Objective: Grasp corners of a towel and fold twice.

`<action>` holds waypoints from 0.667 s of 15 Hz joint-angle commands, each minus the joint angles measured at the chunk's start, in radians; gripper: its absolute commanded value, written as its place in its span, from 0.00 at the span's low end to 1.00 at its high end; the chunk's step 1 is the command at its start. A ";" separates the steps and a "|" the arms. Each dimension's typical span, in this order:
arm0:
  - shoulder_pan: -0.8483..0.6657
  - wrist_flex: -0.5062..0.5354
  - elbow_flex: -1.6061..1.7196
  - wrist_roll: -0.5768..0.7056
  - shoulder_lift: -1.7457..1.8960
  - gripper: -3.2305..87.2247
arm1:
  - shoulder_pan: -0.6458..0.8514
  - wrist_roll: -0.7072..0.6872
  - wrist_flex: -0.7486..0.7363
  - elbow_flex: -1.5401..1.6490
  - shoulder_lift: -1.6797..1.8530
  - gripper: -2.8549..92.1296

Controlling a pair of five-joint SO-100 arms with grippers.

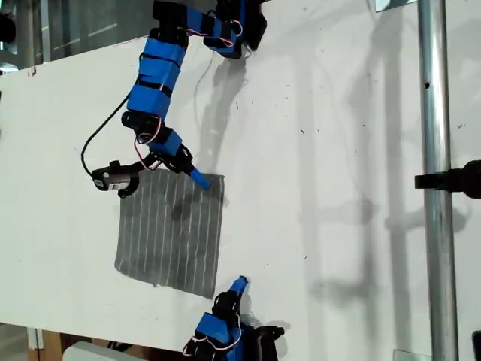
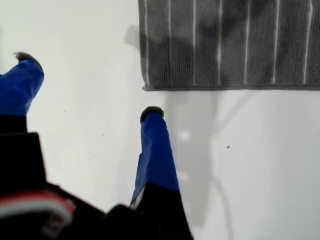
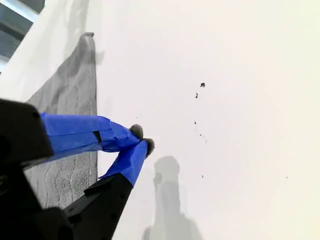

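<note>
**A:** Start from the exterior view's left. What does the cloth look like?

**B:** The towel (image 1: 169, 229) lies flat and fully spread on the white table (image 1: 338, 188), in the left half of the exterior view. It is dark grey and roughly square, with thin white stripes evenly spaced, running from its far edge to its near edge. A soft arm shadow darkens part of it. I see no folds or lifted edges.

**A:** And my first gripper?

**B:** My first gripper (image 2: 88, 85) reaches down from the top of the exterior view, at the towel's upper corner (image 1: 222, 177) on the exterior view's right. Its jaws stand wide apart with nothing between them. In its wrist view both tips are over bare table, just short of the hemmed edge where the stripes end.

**A:** My second gripper?

**B:** My second gripper (image 3: 142, 140) comes up from the bottom of the exterior view, just beside the lower corner (image 1: 213, 293) on that same right-hand side. Its fingertips are pressed together and hold nothing, over bare table next to the towel's side edge.

**A:** Further right?

**B:** Bare table with a few dark specks, then an upright metal pole (image 1: 436, 188).
</note>
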 commanded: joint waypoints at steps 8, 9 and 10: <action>0.002 0.000 0.002 -0.032 0.003 0.01 | 0.026 -0.014 -0.202 -0.121 -0.364 0.44; 0.003 0.000 0.002 -0.040 0.003 0.01 | 0.040 -0.015 -0.209 -0.132 -0.390 0.44; 0.003 0.000 0.002 -0.043 0.003 0.01 | 0.058 -0.015 -0.212 -0.143 -0.402 0.44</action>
